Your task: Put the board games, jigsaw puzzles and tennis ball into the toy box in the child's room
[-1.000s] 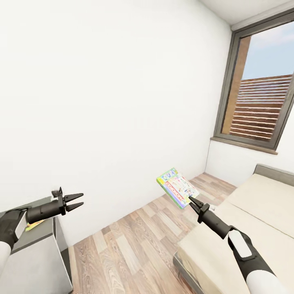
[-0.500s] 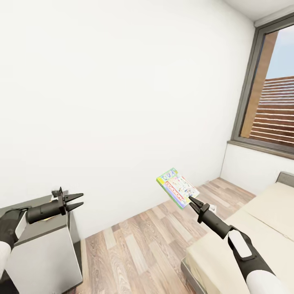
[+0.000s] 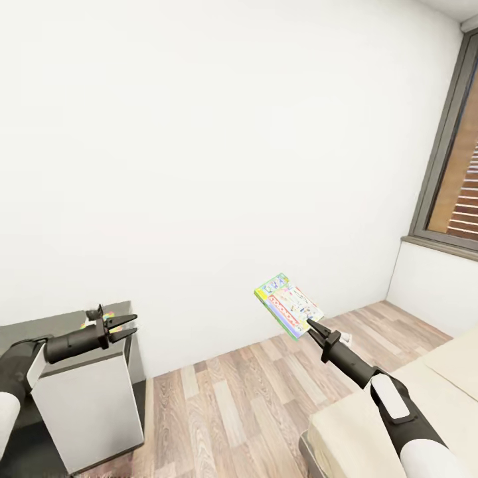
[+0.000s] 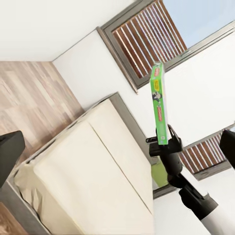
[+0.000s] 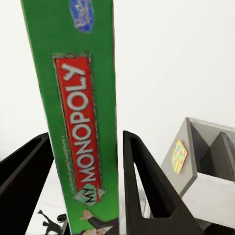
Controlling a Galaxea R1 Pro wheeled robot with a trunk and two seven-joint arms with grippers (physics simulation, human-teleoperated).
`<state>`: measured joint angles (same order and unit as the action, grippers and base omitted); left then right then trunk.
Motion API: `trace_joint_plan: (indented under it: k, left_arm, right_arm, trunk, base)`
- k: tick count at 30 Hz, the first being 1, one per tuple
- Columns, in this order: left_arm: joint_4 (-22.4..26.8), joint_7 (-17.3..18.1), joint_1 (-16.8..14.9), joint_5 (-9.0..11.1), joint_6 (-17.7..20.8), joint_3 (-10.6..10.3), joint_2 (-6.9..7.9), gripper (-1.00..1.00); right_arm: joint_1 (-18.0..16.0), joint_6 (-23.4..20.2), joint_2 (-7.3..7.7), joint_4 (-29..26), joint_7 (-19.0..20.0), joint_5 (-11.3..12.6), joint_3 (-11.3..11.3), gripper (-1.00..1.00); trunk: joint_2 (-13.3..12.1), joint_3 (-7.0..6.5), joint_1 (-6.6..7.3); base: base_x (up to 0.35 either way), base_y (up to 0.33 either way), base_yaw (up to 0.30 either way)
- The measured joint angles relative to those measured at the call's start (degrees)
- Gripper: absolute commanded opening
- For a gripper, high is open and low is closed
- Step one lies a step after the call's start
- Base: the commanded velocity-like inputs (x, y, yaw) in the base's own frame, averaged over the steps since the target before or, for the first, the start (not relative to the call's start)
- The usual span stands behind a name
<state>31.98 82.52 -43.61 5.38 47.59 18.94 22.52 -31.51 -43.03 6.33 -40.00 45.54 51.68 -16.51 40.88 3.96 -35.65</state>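
Here the bed [image 3: 398, 425] lies under the right arm, the dark counter [image 3: 60, 325] under the left. The right claw [image 3: 311, 324] pinches a green-edged board game [image 3: 287, 305] by its lower edge, lifted clear for carrying; the left claw [image 3: 126, 326] hangs parted, empty.

A home bedroom: beige bed [image 4: 88, 176], wood-plank floor [image 3: 226, 405], white walls, dark-framed window [image 3: 451, 159].
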Motion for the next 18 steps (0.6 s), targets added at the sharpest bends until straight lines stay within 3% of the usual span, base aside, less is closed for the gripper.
trace_joint_plan:
  k: [13, 18]
  left_arm:
    - [-0.03, 0.01, 0.01, -0.05, -0.52, 0.01, -0.18, 1.0]
    - [-0.04, 0.02, 0.02, -0.03, -0.63, 0.01, -0.19, 1.0]
  right_arm:
    - [0.01, 0.07, 0.04, 0.01, -0.01, -0.11, 0.0, -1.0]
    - [0.01, 0.07, 0.08, 0.01, 0.03, -0.12, -0.05, -1.0]
  trunk:
    - [0.0, -0.45, 0.0]
    - [-2.0, -1.52, 1.09]
  base:
    - [0.0, -0.037, 0.269]
    - [0.0, -0.001, 0.269]
